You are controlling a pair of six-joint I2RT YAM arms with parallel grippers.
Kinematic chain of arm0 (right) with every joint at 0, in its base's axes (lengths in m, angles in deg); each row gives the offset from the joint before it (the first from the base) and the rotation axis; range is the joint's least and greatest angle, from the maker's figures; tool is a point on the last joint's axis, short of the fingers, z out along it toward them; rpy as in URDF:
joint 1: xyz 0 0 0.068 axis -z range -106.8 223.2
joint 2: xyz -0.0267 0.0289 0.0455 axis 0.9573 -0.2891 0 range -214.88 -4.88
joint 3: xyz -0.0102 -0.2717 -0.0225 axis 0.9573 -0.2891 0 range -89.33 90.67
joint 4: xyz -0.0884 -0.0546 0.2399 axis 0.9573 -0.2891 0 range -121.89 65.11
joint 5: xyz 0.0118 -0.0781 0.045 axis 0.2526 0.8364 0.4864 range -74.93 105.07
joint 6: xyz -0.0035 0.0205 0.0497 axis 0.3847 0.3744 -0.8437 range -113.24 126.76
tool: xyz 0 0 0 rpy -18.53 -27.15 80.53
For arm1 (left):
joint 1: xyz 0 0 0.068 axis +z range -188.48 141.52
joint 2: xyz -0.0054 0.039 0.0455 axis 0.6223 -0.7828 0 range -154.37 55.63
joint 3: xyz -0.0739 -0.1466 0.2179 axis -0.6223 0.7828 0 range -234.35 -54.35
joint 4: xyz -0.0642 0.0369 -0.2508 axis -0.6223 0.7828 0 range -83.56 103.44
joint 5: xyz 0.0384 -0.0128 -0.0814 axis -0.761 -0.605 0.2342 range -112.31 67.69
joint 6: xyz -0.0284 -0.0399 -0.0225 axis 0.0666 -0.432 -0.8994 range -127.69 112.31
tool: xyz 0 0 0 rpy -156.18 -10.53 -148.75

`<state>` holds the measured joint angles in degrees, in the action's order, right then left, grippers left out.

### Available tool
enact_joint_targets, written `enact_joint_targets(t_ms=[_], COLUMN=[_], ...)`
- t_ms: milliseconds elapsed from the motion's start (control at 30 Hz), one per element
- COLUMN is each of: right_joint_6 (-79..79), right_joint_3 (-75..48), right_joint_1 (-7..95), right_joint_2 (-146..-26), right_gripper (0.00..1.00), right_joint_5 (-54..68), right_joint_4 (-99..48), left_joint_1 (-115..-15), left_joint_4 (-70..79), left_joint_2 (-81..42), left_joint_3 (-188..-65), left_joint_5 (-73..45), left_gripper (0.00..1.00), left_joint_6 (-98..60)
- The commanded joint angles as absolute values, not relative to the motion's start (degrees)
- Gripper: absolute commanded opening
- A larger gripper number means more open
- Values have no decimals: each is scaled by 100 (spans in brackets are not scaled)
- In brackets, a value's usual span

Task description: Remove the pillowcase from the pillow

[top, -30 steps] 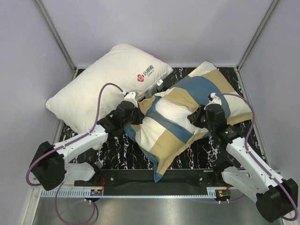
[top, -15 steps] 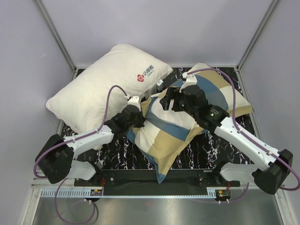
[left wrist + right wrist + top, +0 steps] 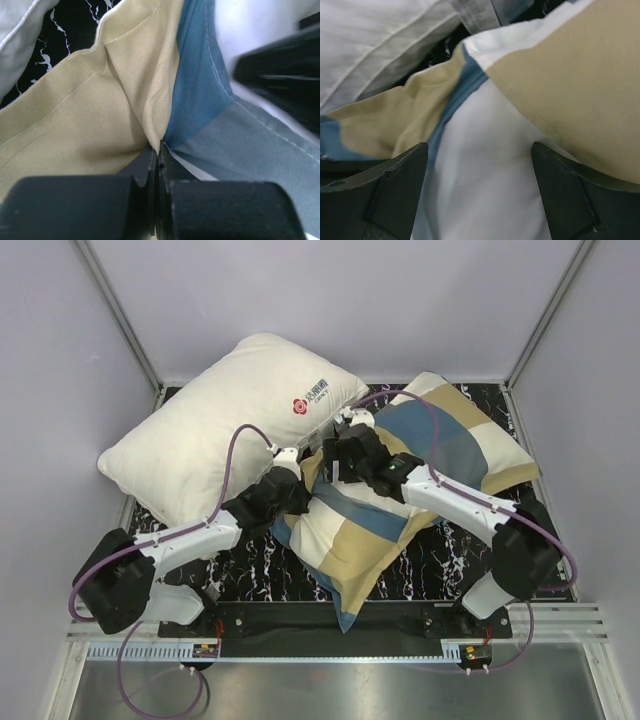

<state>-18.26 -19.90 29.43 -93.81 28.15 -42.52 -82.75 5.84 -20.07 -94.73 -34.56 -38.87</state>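
The checked teal, tan and cream pillowcase lies slantwise across the table with the pillow inside it. My left gripper is shut on a fold of the pillowcase at its left edge, tan and blue cloth pinched between the jaws. My right gripper hovers open just right of the left one. In the right wrist view its fingers stand wide apart over the plain off-white pillow, which bulges out between the tan and blue edges of the pillowcase.
A second white pillow with a red logo lies at the back left, touching the pillowcase. The black marbled tabletop shows in front. Pale walls close in the left, right and back sides.
My right gripper opened and swung from the pillowcase's right side over to its left end, beside the left gripper. The left gripper stayed shut on the cloth and sank slightly.
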Motion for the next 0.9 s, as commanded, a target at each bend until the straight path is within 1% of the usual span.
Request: enact_joint_targets(t_ms=[0,233,333,567,700,867], right_joint_6=[-2162,-2663,-2857,-3174,-3156,-3306], right_joint_3=[-2209,-2754,-3114,-3185,-3167,-3264], right_joint_1=[2916,2907,2916,2925,2925,2934], right_joint_2=[-9655,-9647,-9445,-9198,-9268,-9277], right_gripper=[91,96,99,100,100,100], right_joint_5=[3264,3888,3846,4363,4408,4829], right_joint_4=[-4212,-4344,-4012,-4256,-4335,-4677], left_joint_1=[-8410,-8410,-8410,-8410,-8410,-8410], left_joint_4=[925,986,995,986,1013,1127], left_joint_2=[-1961,-1768,-1715,-1636,-1583,-1460], left_joint_3=[-9223,-9091,-9039,-8872,-8854,-8872], left_joint_5=[-3277,-3356,-3365,-3391,-3382,-3461], left_gripper=[0,0,0,0,0,0], left_joint_6=[-3924,-3915,-3906,-3950,-3959,-3924])
